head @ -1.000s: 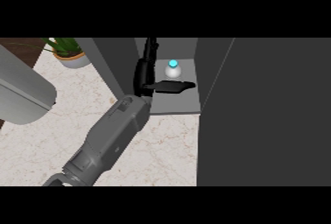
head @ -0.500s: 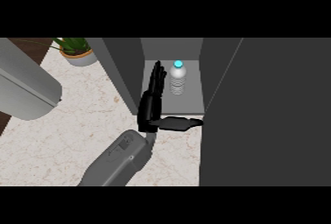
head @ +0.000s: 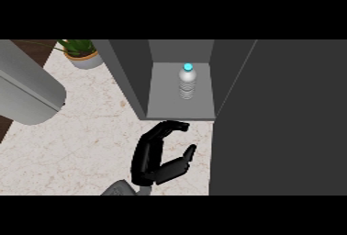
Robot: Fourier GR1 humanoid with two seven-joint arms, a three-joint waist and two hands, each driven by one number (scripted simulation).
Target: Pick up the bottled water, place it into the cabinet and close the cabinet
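Note:
The bottled water [head: 187, 81], clear with a light-blue cap, stands upright by itself on the grey shelf [head: 163, 106] inside the open cabinet. My left hand [head: 157, 158] is in front of the cabinet opening, over the marble counter, below the shelf's front edge. Its fingers are relaxed and slightly bent, the thumb spread, and it holds nothing. It does not touch the bottle. The cabinet's dark door [head: 284, 119] stands open at the right of the hand. My right hand does not show.
A big grey cylindrical object stands at the upper left. A potted green plant [head: 82, 56] stands at the back left on the marble counter [head: 75, 147]. The cabinet's left wall [head: 129, 73] rises beside the shelf.
My left hand has let go of the bottle and drawn back out of the cabinet toward me. The bottle stays upright on the shelf.

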